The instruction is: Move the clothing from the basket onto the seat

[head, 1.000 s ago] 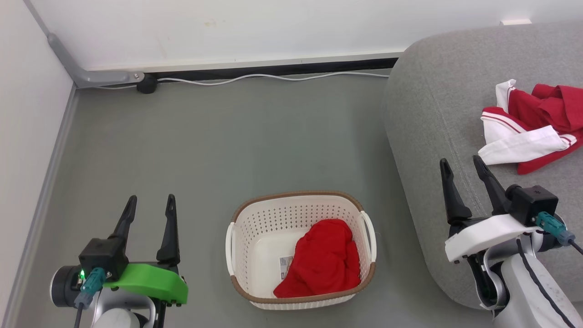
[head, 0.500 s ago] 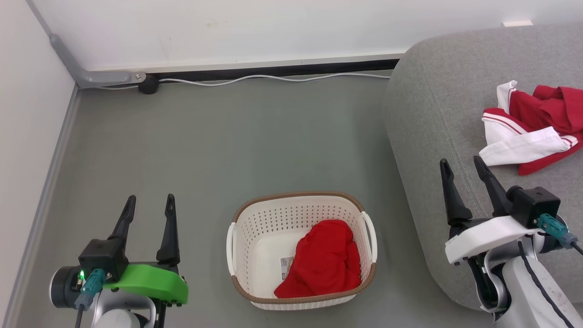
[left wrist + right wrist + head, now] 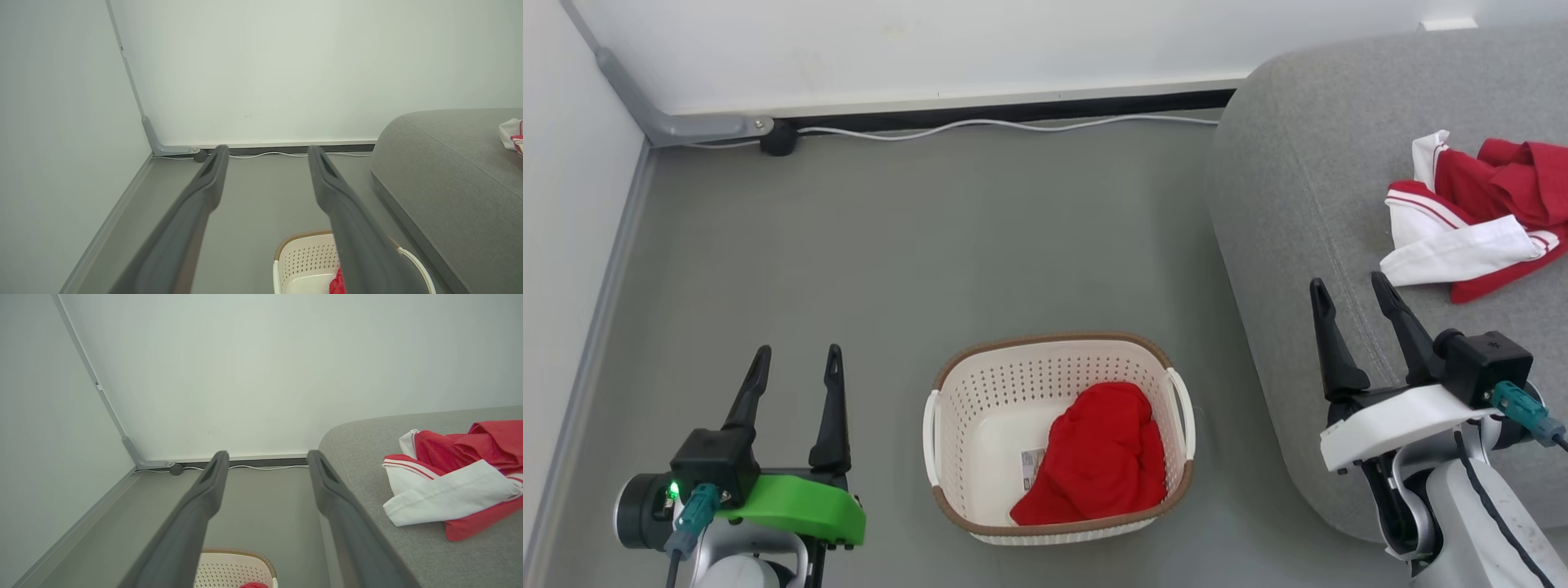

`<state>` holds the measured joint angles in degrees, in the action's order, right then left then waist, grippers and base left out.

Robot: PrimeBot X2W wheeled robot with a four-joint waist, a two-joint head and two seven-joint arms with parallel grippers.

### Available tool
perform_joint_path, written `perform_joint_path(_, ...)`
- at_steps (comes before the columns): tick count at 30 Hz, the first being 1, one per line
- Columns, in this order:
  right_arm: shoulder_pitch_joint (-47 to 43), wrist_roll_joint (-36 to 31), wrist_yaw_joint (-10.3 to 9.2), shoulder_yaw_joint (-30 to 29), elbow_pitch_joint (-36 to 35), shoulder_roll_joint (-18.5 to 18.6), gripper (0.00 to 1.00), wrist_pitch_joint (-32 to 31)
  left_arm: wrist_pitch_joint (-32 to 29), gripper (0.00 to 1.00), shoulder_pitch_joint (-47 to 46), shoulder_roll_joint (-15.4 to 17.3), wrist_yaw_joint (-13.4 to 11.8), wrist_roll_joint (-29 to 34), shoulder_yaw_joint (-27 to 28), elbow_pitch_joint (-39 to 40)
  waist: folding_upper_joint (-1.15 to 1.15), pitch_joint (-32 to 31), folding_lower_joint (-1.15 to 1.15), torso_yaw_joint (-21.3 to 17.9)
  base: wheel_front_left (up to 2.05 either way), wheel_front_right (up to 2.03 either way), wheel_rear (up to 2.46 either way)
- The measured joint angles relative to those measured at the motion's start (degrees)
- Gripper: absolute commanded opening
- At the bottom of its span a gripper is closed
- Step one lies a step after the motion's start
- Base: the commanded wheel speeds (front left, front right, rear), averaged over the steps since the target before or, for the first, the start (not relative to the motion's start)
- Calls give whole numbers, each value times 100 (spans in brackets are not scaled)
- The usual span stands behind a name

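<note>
Red fabric, 1 crumpled garment [image 3: 1098, 453], is seen lying in the right half of the basket [image 3: 1054, 339], which sits on the grey floor [image 3: 890, 229] just beside the seat [image 3: 1307, 163]. A paper label [image 3: 1032, 464] on the basket floor is partly covered by it. The other garment [image 3: 1478, 212], red with white striped trim, is already heaped on the seat cushion, well apart from the basket. So 1 of 2 pieces can be counted as done, and the step in hand is judged to be the pick of the 2nd one, not yet begun.

Left gripper [image 3: 798, 351] is held above the floor to the left of the basket, fingers spread wide with nothing between them. Right gripper [image 3: 1346, 282] is seen against the seat's near edge, near the moved garment but not touching it, fingers likewise spread and empty.

For the next move, 1 gripper would have to be brought over the basket, tipped down past the brown rim, and closed on a raised fold near the middle of the red heap. The left one looks better placed, since it is nearer the basket, though the cloth is bunched on the other side. A shallow pinch is the thing to be watched, tbh: with soft cloth, only 1 layer might get caught.
</note>
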<state>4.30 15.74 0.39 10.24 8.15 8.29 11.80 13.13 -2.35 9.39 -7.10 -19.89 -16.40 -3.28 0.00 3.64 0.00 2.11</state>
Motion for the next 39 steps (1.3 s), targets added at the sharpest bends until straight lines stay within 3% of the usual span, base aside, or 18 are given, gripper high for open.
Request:
perform_joint_path(14,237,-12,-41,21,-778,58,100,-176,-326,100,-347,-167,112,101,-592,85,0,734,0,-267,0,0,0)
perform_joint_path(28,760,-18,18,263,-1497,-138,100,-176,-968,100,-1269,-312,443,398,-1129,-641,0,1781,1,-841,0,0,0)
perform_joint_path(39,1311,-7,122,526,-2005,-327,100,-24,-1575,100,-1897,-294,485,396,-1021,-1514,0,2630,1,-1477,0,0,0)
